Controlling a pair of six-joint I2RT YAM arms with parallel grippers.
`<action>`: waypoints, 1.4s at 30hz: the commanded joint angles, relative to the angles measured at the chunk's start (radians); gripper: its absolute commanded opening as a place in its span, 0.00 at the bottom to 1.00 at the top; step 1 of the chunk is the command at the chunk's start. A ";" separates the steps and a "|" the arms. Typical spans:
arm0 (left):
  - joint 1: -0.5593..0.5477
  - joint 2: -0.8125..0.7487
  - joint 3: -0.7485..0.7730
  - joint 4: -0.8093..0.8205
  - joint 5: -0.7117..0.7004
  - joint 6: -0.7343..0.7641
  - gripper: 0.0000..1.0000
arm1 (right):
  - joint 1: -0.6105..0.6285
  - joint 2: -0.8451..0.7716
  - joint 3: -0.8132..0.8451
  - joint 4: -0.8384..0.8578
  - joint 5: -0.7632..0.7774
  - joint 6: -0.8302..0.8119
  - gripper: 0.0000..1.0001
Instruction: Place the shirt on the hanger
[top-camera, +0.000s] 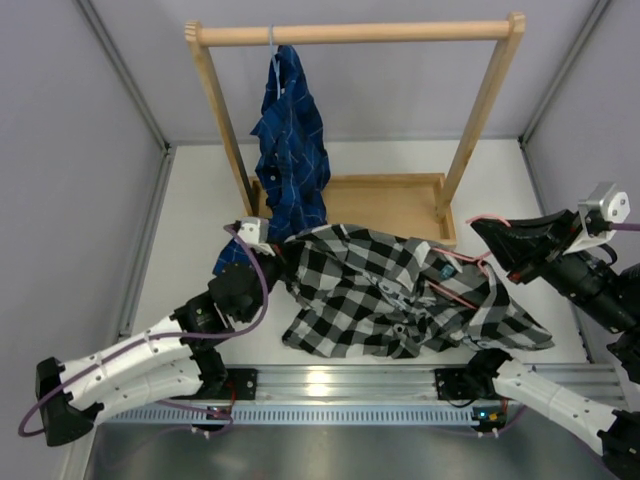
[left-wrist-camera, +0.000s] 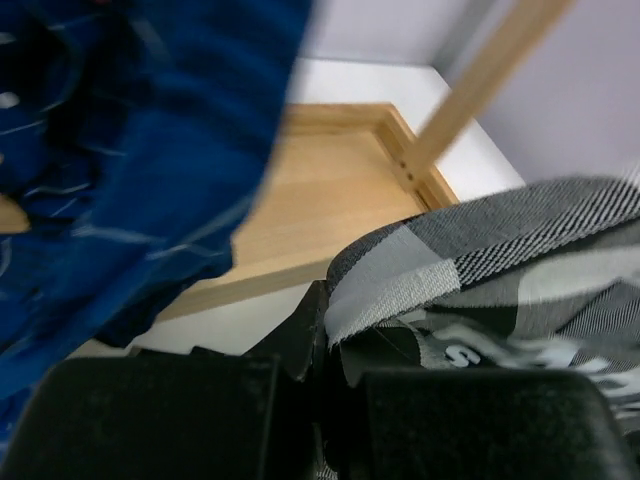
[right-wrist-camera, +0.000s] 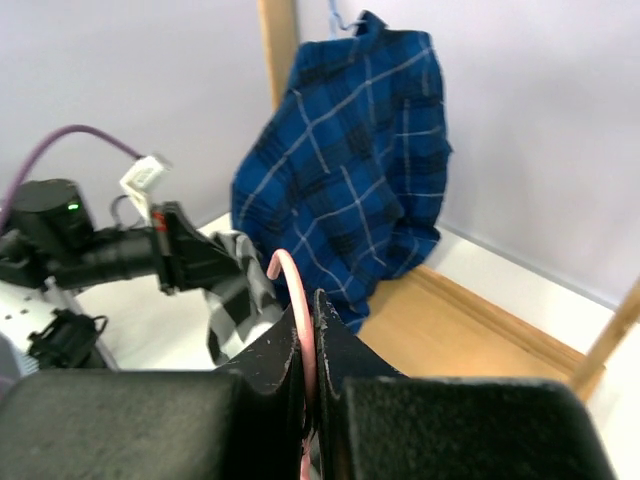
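The black-and-white checked shirt (top-camera: 390, 290) lies crumpled and partly lifted in front of the wooden rack. My left gripper (top-camera: 268, 246) is shut on its left edge; the left wrist view shows the fabric (left-wrist-camera: 480, 250) pinched between the fingers at the left gripper (left-wrist-camera: 335, 335). The pink hanger (top-camera: 468, 268) runs under and across the shirt's right side. My right gripper (top-camera: 490, 236) is shut on its hook; the right wrist view shows the pink wire (right-wrist-camera: 297, 290) clamped between the fingers at the right gripper (right-wrist-camera: 311, 315). The left gripper (right-wrist-camera: 185, 255) and shirt (right-wrist-camera: 235, 295) show there too.
A wooden clothes rack (top-camera: 350, 33) with a tray base (top-camera: 395, 205) stands at the back. A dark blue plaid shirt (top-camera: 291, 150) hangs from its rail on a pale hanger, close behind my left gripper. It also shows in both wrist views (left-wrist-camera: 130, 150) (right-wrist-camera: 350, 170). Grey walls enclose the table.
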 joint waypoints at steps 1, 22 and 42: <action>0.004 -0.078 -0.060 -0.051 -0.314 -0.174 0.00 | 0.004 -0.046 -0.005 0.038 0.139 -0.022 0.00; -0.002 0.040 0.246 -0.044 0.667 0.329 0.98 | 0.004 -0.062 -0.077 0.070 0.068 0.041 0.00; -0.005 0.396 0.605 -0.304 1.274 0.878 0.67 | 0.004 -0.084 -0.120 -0.019 -0.361 0.018 0.00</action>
